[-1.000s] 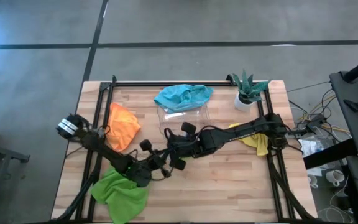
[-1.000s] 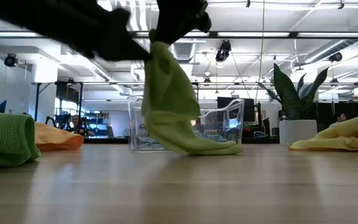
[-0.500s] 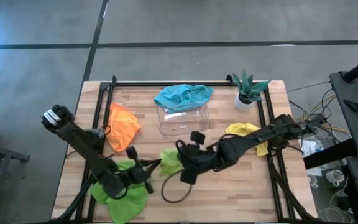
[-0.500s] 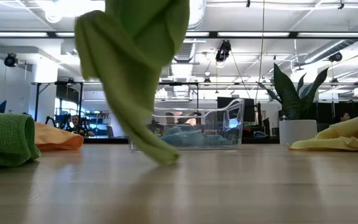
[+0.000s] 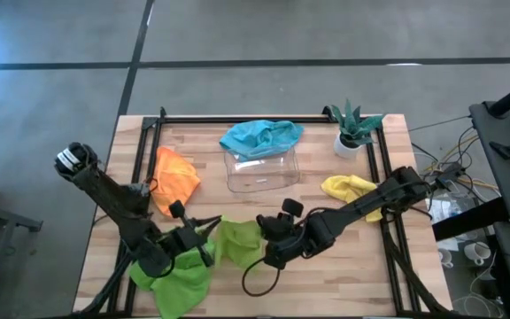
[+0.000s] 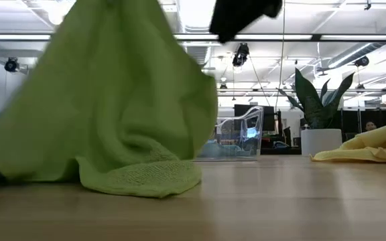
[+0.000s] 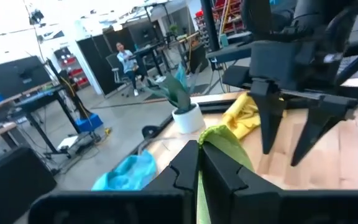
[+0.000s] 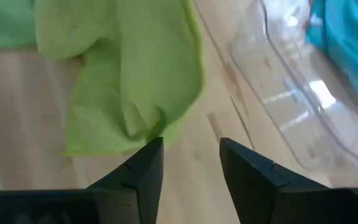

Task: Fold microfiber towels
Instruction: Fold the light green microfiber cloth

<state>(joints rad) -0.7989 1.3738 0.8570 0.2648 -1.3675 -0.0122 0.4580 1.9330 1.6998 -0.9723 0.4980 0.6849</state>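
Lime towel (image 5: 237, 242) pinched in left jaws, clear of right.

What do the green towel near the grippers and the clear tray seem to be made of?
Lime green towel: likely soft microfiber cloth; a matte, nubby weave shows and it drapes limply. Clear tray: probably rigid glossy plastic; see-through walls with bright glints.

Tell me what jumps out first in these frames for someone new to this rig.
The lime green towel near the table's front centre: the left tool is shut on one edge, and the cloth fills the left of the low view. The right tool hangs open just beside it, holding nothing. Behind sits the clear tray with a teal towel draped over its far rim.
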